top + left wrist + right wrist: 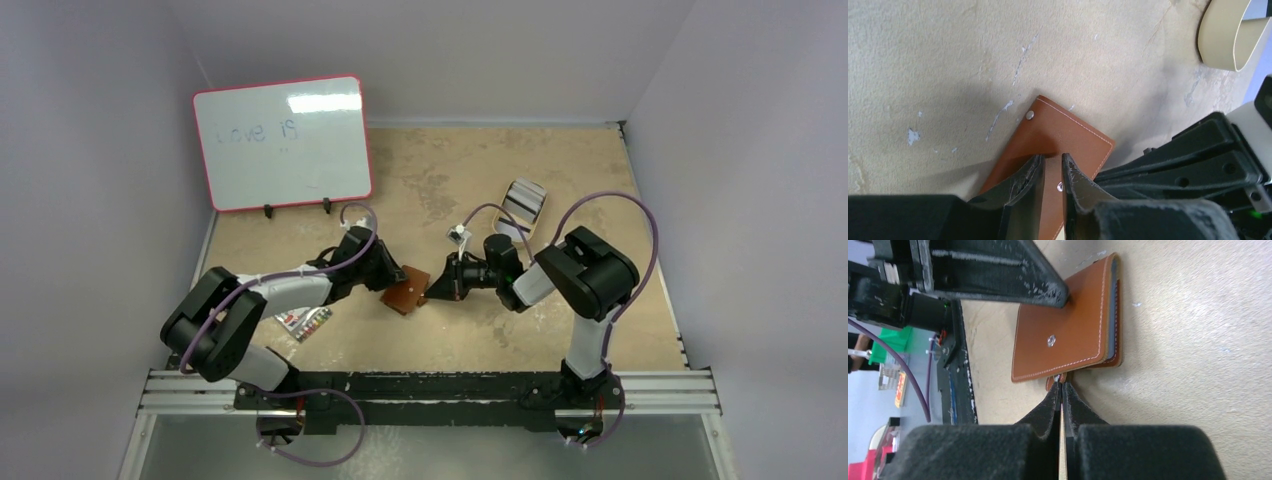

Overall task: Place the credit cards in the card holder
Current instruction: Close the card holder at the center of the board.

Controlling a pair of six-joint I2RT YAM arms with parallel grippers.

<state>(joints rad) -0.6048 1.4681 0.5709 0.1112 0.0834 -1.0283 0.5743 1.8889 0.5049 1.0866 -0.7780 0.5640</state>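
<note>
We record a tan oval metal tin [513, 226] at upper right of centre in the top view. It holds the credit cards [524, 198], pale with dark stripes and stacked inside. The brown leather bifold card holder [1068, 335] lies folded on the table at frame centre, well apart from the tin. Its metal snap button faces up, and a grey layer shows between its leather leaves. We cannot tell what that layer is.

The left gripper [1052, 159] reaches in from the left. Its jaws are nearly closed and press on the upper face of the card holder, with leather visible between the fingers. The right gripper [1062, 386] reaches in from the right and lies low to the surface. Its jaws are pressed fully together, and the tips meet a small snap tab at the card holder's edge. We cannot tell whether the tab is caught between them. Both forearms angle inward from bases at the bottom edge, with elbows raised.

The beige, scuffed table [450, 170] carries a red-framed whiteboard [283, 142] at upper left, standing on two clips. A small flat pale item with coloured print [305, 322] lies beneath the left arm. Plain pale walls enclose the table on three sides.
</note>
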